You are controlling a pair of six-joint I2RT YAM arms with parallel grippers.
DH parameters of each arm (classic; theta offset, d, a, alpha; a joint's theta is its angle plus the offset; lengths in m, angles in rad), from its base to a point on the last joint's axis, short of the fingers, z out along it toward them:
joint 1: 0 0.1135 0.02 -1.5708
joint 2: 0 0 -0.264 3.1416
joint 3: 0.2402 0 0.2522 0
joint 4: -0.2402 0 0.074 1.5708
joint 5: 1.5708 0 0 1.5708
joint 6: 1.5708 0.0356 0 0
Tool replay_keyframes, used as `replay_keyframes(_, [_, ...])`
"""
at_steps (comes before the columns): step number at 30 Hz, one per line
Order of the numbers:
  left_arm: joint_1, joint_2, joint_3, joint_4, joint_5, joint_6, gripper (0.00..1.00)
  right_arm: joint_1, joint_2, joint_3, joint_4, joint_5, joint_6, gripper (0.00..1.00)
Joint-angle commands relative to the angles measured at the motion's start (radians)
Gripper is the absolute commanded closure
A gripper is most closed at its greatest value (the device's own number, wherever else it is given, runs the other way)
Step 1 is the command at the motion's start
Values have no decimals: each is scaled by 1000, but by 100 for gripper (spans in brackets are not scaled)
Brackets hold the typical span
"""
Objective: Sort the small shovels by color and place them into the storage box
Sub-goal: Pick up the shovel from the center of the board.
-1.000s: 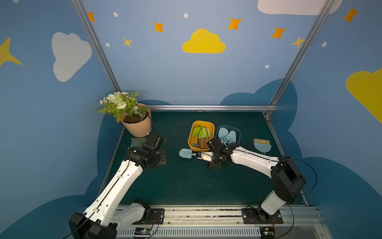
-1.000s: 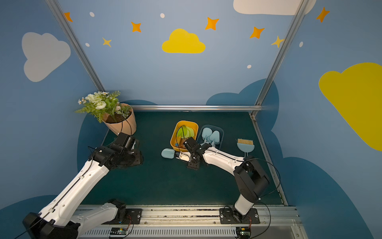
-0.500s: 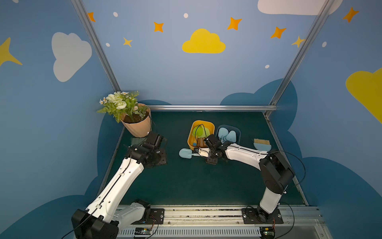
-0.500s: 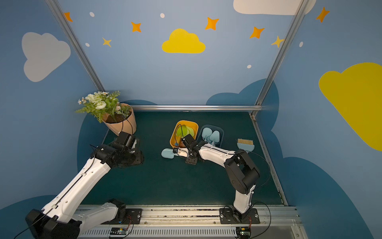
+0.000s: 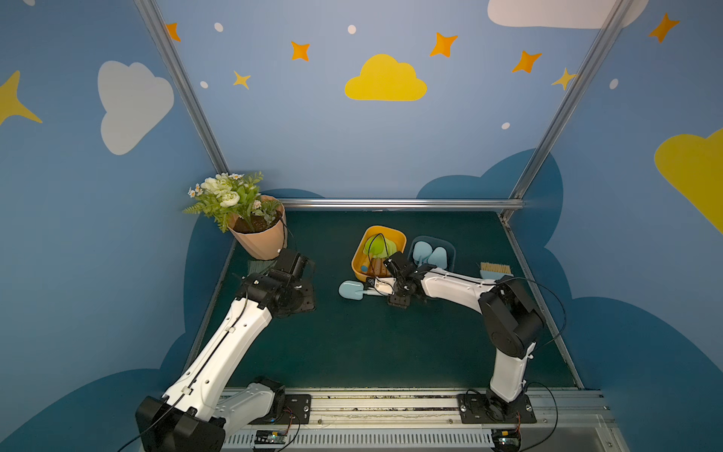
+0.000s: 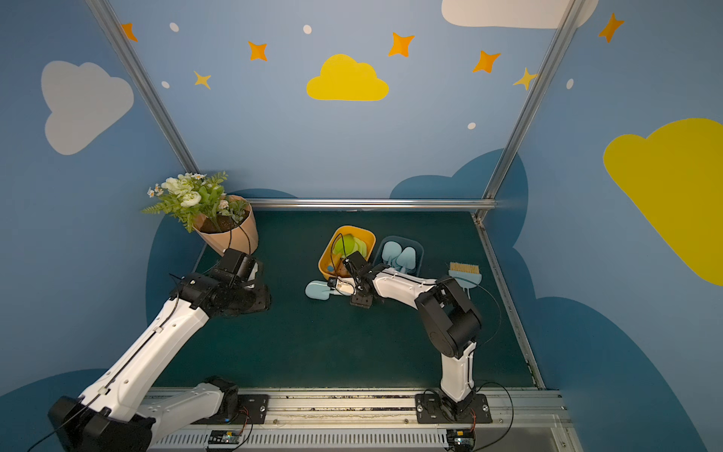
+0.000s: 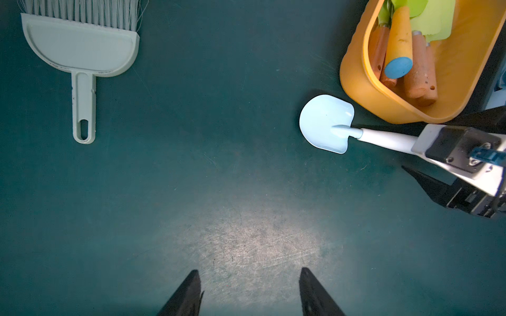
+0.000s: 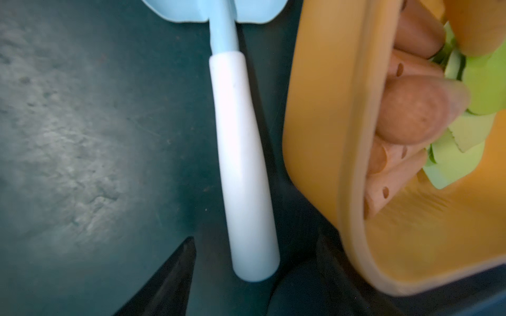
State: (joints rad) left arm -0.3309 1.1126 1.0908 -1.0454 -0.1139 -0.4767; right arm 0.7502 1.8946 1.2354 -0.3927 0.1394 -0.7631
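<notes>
Blue shovel (image 5: 351, 290) lies flat on surface (image 5: 352, 344), mid-frame in top view, just beside yellow box (image 5: 354, 260). Right fingers (image 8: 175, 273) wide, straddling white handle (image 8: 241, 164) end, not closed. Left fingers (image 7: 186, 295) wide, empty. Risk: grip at handle tip slips; finger catches box wall, shoves box.

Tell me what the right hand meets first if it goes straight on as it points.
Probably the white handle of the light blue shovel, which lies in line between the open fingers of the right hand. The yellow box stands close beside; depth is unclear, so a finger might graze it.
</notes>
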Motion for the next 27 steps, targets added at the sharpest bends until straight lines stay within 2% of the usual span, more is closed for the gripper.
replay_keyframes(1, [6, -5, -4, -2, 6, 10, 51, 6, 23, 35, 25, -25, 16, 31])
replay_keyframes(11, [10, -20, 1, -6, -1, 12, 51, 18, 11, 42, -65, -82, 94, 46])
replay_keyframes(27, [16, -44, 0, -26, -12, 16, 51, 26, -8, 19, -149, -163, 176, 56])
